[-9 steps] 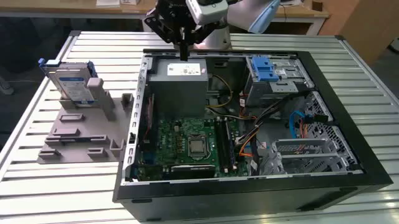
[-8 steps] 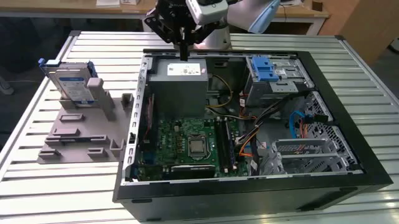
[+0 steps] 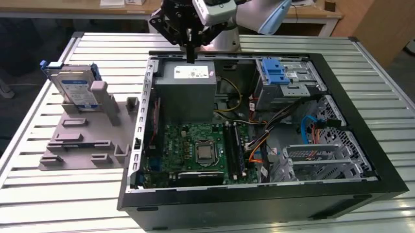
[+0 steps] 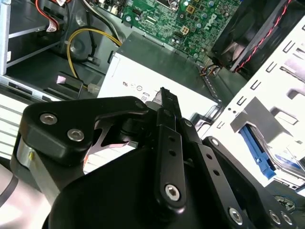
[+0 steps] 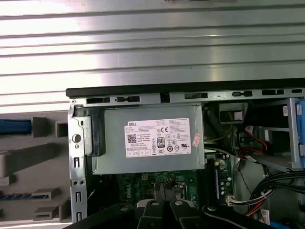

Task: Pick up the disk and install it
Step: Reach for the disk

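Observation:
The disk (image 3: 75, 90), silver with a blue-and-white label and a blue frame, stands upright in a grey holder (image 3: 84, 138) on the table at the exterior view's left. My gripper (image 3: 190, 54) hangs over the far edge of the open computer case (image 3: 363, 121), just above the grey power supply box (image 3: 186, 90). It is well apart from the disk. The fingers are shut together with nothing between them, as both wrist views show (image 4: 165, 95) (image 5: 165, 190). In the first wrist view a blue strip (image 5: 14, 127) on the holder is the disk's top edge.
The case lies open with a green motherboard (image 3: 198, 148), cables, a drive cage with a blue latch (image 3: 275, 73) and a metal bay (image 3: 318, 162). A slatted metal table (image 3: 363, 58) lies all around. The robot's base stands behind the case.

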Robot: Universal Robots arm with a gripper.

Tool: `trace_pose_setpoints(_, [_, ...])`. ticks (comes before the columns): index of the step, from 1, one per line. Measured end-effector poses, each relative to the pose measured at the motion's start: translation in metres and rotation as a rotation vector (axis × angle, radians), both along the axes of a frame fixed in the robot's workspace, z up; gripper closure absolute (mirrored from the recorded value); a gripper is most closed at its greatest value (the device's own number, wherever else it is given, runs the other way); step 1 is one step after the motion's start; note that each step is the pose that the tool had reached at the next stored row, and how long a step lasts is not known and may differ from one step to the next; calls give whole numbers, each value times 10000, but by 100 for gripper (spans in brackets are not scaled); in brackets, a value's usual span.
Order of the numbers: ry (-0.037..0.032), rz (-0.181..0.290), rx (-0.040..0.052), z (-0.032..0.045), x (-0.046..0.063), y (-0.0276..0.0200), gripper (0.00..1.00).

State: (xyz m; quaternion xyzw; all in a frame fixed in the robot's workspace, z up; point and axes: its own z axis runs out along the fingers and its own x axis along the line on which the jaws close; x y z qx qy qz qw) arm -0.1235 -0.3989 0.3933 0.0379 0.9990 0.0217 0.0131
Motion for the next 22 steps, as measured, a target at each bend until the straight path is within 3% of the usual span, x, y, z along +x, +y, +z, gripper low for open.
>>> trace_pose_setpoints(22, [0, 0, 0, -2, -75, 0, 89])
